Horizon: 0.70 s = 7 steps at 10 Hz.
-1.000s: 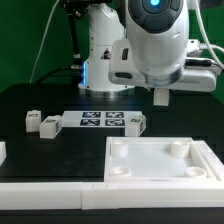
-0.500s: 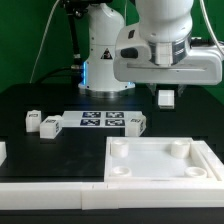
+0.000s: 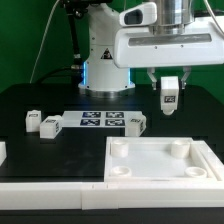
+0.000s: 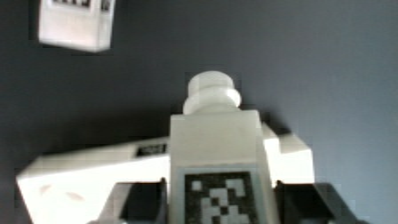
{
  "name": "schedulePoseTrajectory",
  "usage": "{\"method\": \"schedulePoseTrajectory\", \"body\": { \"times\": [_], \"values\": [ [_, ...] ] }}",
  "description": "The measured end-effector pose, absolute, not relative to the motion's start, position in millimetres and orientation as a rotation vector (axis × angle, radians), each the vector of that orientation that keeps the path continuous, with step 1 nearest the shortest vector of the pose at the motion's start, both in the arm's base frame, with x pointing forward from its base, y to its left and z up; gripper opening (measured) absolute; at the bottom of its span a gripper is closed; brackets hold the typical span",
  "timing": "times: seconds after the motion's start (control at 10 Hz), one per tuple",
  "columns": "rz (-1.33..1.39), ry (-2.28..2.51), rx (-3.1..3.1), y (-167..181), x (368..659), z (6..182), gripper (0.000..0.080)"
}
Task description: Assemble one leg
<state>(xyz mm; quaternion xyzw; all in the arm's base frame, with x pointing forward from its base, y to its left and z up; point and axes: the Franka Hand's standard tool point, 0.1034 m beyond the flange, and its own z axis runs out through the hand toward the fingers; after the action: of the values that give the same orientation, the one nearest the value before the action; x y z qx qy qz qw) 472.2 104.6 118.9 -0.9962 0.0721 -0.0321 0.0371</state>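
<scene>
The tool (image 3: 170,86), clamped on a small white plastic tagged leg (image 3: 170,97), holds it above the black tabletop (image 3: 45,97), probably clear for carrying.

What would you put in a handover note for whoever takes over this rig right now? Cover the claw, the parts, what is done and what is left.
Claw: shut on one leg, held in the air above the table, its tag facing the exterior camera.
Parts: two spare legs lie off the marker board's end on the exterior view's left, and a third leg lies at its other end. The panel lies in front; its visible corner sockets look empty.
Done: one leg picked up.
Left: probably carry it to a socket and fix it in.
</scene>
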Motion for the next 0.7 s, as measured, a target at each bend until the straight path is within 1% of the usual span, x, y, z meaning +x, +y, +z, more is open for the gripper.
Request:
{"method": "schedulePoseTrajectory", "body": {
  "times": [0.1, 0.3, 0.6, 0.7],
  "values": [
    [-0.326, 0.162, -3.039, 110.3, 484.6, 124.4, 0.029],
    [-0.468, 0.114, -3.002, 118.2, 482.7, 123.6, 0.029],
    [-0.456, 0.048, -3.015, 116.8, 485.2, 121.8, 0.029],
    [-0.467, -0.025, -3.021, 116.7, 494.8, 120.1, 0.029]
  ]
}}
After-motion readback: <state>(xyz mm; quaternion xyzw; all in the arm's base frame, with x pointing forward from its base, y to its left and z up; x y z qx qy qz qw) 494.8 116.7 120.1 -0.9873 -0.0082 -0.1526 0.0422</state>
